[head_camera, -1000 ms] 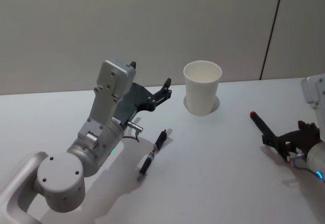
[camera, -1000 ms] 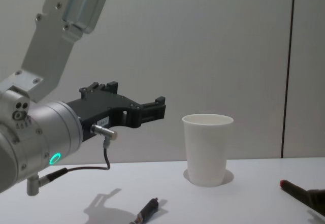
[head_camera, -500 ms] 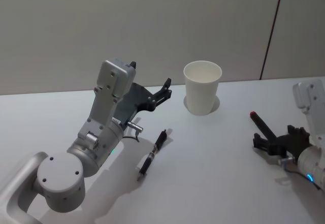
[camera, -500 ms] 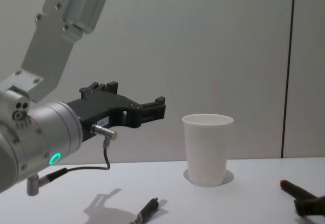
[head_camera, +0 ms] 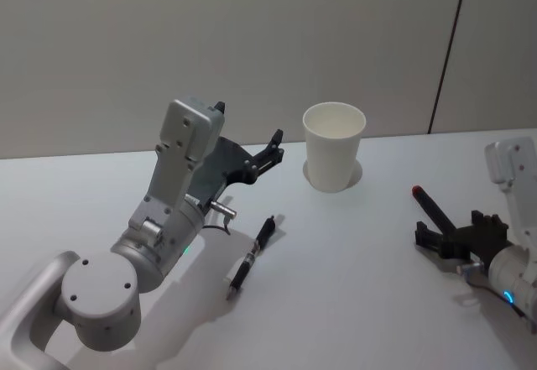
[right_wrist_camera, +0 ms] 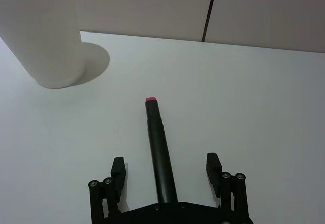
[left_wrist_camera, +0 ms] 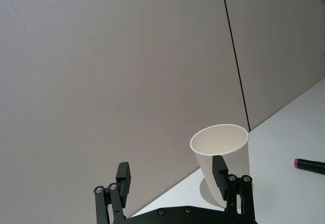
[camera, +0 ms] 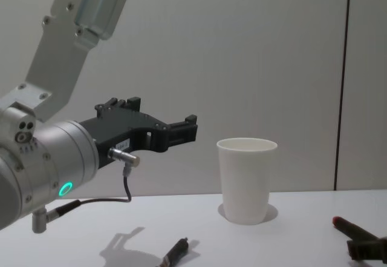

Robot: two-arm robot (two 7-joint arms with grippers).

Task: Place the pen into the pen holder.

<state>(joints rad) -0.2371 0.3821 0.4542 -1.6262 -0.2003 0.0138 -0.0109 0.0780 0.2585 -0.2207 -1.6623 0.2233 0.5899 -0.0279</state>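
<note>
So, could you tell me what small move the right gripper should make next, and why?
Probably close the right gripper on the red-tipped pen. Its fingers stand open on either side of the pen, which lies flat on the table and points roughly towards the cup. The left gripper is parked open, raised above the table.

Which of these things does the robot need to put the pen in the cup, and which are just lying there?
For the job:
- red-tipped pen, lying between the fingers of the open right gripper
- cup, standing upright

Just lying about:
- second pen, lying below the left gripper, which is open and held up in the air
</note>
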